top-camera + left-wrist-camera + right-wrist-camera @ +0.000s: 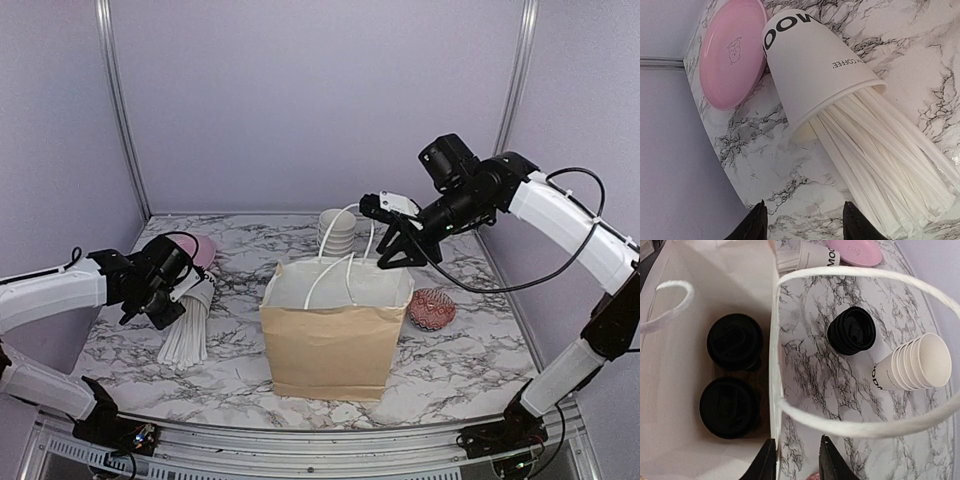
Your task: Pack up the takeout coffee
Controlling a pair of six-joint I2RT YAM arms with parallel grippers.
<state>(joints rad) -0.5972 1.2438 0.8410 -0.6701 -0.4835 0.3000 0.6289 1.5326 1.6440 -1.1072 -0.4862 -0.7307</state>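
Two coffees (735,341) are in the bag (335,340), mid tabletop (470,350), side by side on its floor. Only their round black lids show from above. Right fingers (765,462) parted over the bag's rim, holding nothing. Left fingers (754,225) parted, empty, near the tipped straw cup (810,65) by the left edge.

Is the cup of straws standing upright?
No, the straw cup lies on its side on the marble table, its straws fanned out across the surface.
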